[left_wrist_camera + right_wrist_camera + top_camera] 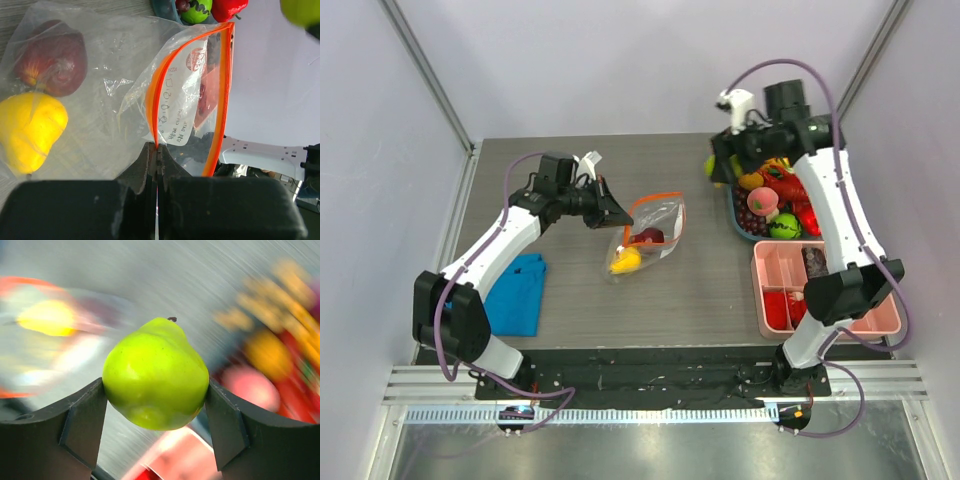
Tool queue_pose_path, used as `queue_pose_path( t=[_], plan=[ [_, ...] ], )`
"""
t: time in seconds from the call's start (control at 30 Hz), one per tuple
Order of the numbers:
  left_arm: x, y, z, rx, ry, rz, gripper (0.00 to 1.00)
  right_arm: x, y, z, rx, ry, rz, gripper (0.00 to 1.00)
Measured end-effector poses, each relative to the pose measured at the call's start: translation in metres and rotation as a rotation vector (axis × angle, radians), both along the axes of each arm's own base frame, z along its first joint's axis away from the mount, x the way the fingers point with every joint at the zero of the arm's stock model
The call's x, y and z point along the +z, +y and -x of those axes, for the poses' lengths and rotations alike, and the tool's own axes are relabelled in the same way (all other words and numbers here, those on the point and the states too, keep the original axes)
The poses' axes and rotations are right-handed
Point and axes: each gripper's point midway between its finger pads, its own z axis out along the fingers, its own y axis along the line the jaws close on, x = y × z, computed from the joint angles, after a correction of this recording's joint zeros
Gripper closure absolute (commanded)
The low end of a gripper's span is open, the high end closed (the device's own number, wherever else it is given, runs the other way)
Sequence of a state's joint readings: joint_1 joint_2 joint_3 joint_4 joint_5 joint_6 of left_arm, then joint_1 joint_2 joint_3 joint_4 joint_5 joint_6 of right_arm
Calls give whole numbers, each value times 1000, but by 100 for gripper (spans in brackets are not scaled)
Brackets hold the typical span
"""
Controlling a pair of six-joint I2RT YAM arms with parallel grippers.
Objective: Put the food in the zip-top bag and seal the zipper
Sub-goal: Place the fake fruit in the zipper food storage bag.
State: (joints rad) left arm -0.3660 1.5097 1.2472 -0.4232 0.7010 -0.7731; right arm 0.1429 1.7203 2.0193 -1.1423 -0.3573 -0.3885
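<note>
Carrying step: the right gripper (155,400) is squeezing a green pear (155,365) between its pads. The left gripper (158,152) is pinched shut on the zipper (156,100) edge of the zip-top bag (110,70), whose mouth gapes just past its fingertips. Next up, get the pear over that mouth and let go. The right wrist view is blurry, so I can't really judge the lineup.

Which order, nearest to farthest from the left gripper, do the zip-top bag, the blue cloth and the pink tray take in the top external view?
1. zip-top bag: touching, as the left gripper pinches its orange rim, mid-table.
2. blue cloth: left side, nearer the arm bases.
3. pink tray: far across, on the right side.
</note>
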Motion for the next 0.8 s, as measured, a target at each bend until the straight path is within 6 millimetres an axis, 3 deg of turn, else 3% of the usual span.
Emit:
queue_pose_path(
  t=[0.1,0.17,0.27,0.33,0.37,0.4,0.5,0.8],
  plan=[
    [0,0,0,0,0,0,100,17,74,28,198,-29,-87,38],
    [0,0,0,-1,-1,-1,100,25,112,50,312,-41,-134,37],
    [0,0,0,-2,-3,-2,100,26,144,74,410,-36,-157,37],
    [-1,0,0,-5,-7,-4,100,20,160,85,459,-24,-157,31],
    [-1,0,0,-7,-9,-6,100,15,166,91,478,-10,-153,26],
    [-1,1,0,-8,-10,-8,100,10,172,98,499,4,-148,14],
    [-1,1,1,-10,-12,-10,100,-4,179,109,532,39,-126,1],
    [1,1,0,-10,-17,-8,100,-13,165,98,470,46,-83,0]
  ],
)
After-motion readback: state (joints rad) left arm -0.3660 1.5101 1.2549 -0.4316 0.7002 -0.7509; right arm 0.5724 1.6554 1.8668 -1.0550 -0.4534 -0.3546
